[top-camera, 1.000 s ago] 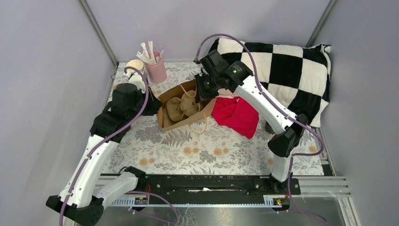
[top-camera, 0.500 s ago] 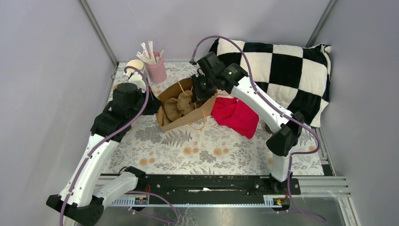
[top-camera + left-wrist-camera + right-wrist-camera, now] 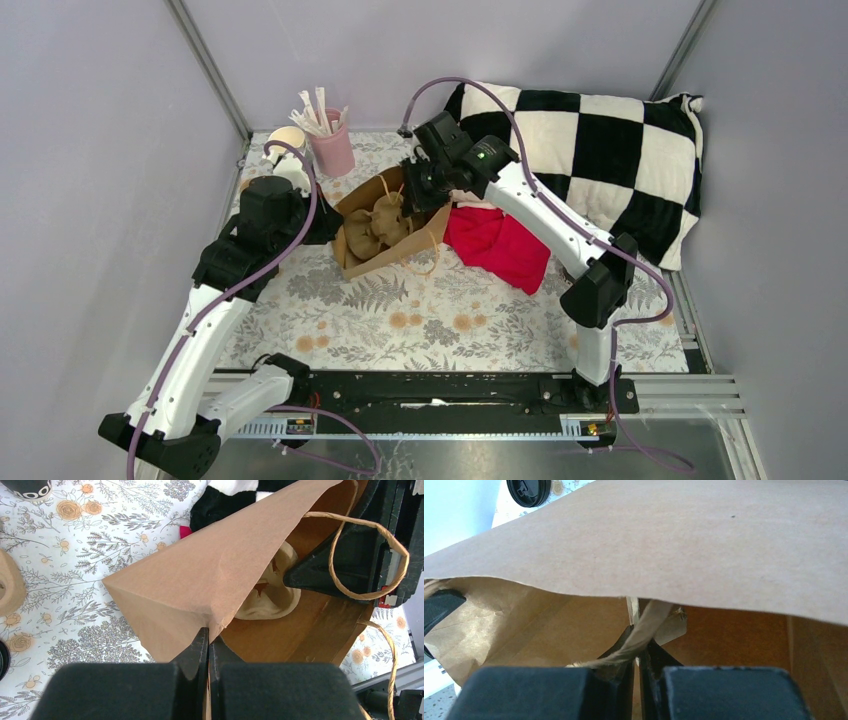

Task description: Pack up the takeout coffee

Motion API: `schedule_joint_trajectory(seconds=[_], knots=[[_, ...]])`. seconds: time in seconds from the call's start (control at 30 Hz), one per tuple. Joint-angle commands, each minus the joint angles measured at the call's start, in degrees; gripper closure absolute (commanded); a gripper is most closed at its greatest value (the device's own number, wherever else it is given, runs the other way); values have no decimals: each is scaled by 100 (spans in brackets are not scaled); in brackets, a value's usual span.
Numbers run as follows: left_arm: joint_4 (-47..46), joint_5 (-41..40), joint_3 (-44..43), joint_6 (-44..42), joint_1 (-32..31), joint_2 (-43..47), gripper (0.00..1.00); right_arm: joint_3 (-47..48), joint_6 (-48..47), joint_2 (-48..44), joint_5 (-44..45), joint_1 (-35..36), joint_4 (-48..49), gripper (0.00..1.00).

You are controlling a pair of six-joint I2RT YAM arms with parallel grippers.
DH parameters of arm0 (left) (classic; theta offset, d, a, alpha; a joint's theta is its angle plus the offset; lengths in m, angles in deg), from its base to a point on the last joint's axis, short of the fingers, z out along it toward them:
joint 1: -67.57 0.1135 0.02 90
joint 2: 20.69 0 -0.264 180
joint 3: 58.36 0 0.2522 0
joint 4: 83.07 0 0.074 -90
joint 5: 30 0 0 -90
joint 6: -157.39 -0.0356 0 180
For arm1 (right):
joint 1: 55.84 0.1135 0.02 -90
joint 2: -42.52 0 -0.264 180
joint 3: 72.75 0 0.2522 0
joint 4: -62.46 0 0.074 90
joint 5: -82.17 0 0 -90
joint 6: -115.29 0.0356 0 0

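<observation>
The brown paper bag (image 3: 385, 255) stands open mid-table with a molded tan cup carrier inside. My left gripper (image 3: 328, 225) is shut on the bag's left rim, seen up close in the left wrist view (image 3: 207, 632). My right gripper (image 3: 415, 190) is inside the bag, holding the cup carrier beside a twine handle, seen up close in the right wrist view (image 3: 638, 630). A small dark cup with white marks (image 3: 30, 487) shows at the top left edge of the left wrist view, its top cut off. It stands on the cloth, apart from the bag. In the top view the right arm hides it.
A pink cup of sticks (image 3: 333, 150) and a stack of cream cups (image 3: 287, 140) stand at the back left. A red cloth (image 3: 500, 245) and a checkered pillow (image 3: 600, 150) lie right of the bag. A round black lid (image 3: 528, 491) lies beyond the bag.
My right gripper has moved left and back with the bag's rim, and the bag has shifted and stands narrower. My left arm has not moved.
</observation>
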Motion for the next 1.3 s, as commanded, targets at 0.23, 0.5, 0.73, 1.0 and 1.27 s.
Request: schedule_joint_trajectory(seconds=[0.23, 0.5, 0.73, 1.0, 1.27], knots=[[11, -312, 64, 66, -19, 13, 100, 843, 300, -148, 2658, 93, -743, 41], [77, -405, 75, 60, -19, -32, 100, 1110, 289, -744, 1650, 97, -1549, 32], [529, -520, -283, 326, -19, -319, 100, 1430, 2, -1504, 973, 90, -1589, 1], [2151, -458, -1773, 1282, -13, -1159, 95, 403, 460, -2641, 3482, 88, -1918, 0], [2911, 347, -2340, 1626, 33, -1483, 69, -558, 1595, -2603, 1768, 94, -995, 0]])
